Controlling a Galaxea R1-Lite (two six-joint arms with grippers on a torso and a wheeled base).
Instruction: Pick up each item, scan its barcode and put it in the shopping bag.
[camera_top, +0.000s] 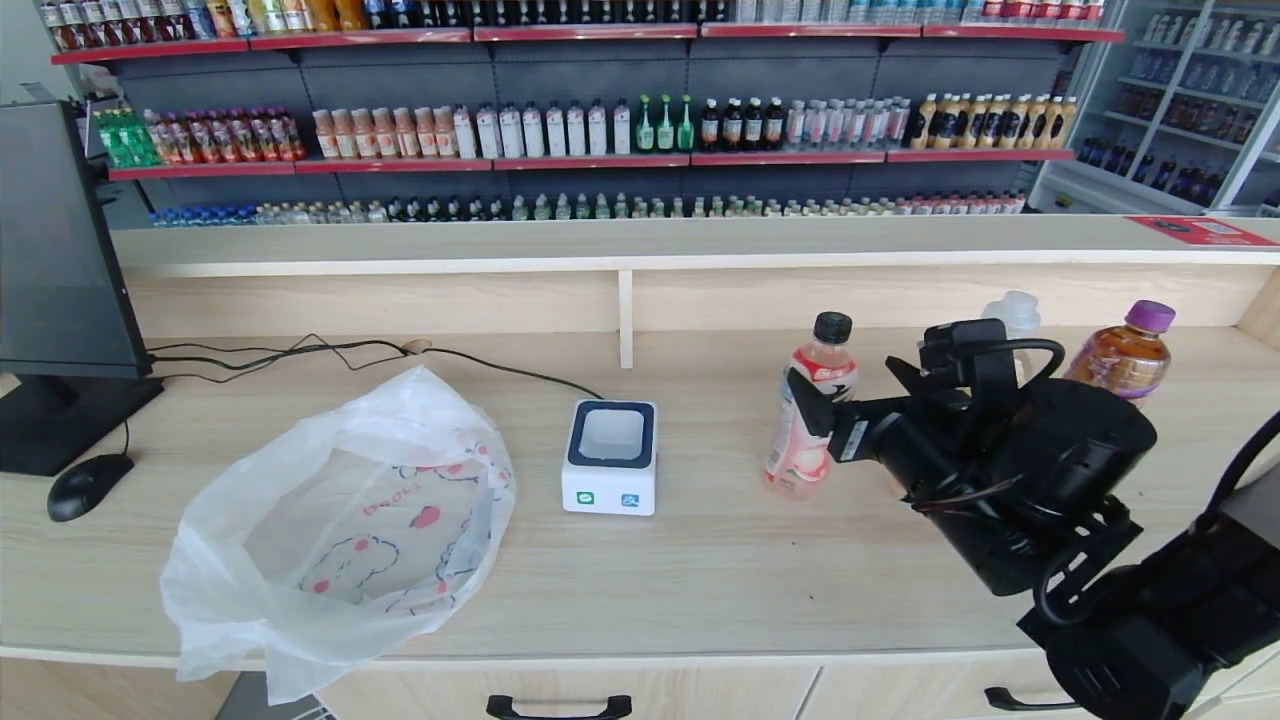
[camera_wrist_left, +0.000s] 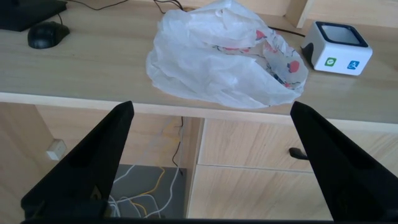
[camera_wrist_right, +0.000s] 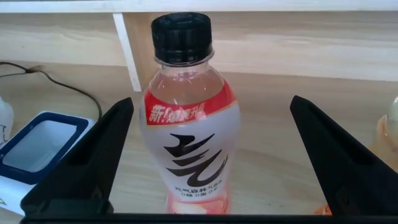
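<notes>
A pink drink bottle (camera_top: 808, 420) with a black cap stands upright on the wooden counter (camera_top: 700, 560), to the right of the white barcode scanner (camera_top: 610, 457). My right gripper (camera_top: 815, 405) is open just short of it; in the right wrist view the bottle (camera_wrist_right: 189, 143) appears between the spread fingers (camera_wrist_right: 93, 162) with a gap on each side. The white shopping bag (camera_top: 340, 530) lies open at the counter's front left. My left gripper (camera_wrist_left: 211, 109) hangs open with nothing in it, below and in front of the counter edge, facing the bag (camera_wrist_left: 224, 56) and the scanner (camera_wrist_left: 339, 46).
A white-capped bottle (camera_top: 1015, 312) and a purple-capped tea bottle (camera_top: 1125, 355) stand behind my right arm. A monitor (camera_top: 60, 270) and a mouse (camera_top: 85, 485) occupy the far left, with cables along the back. Drawer fronts with handles (camera_top: 560, 707) run below the counter.
</notes>
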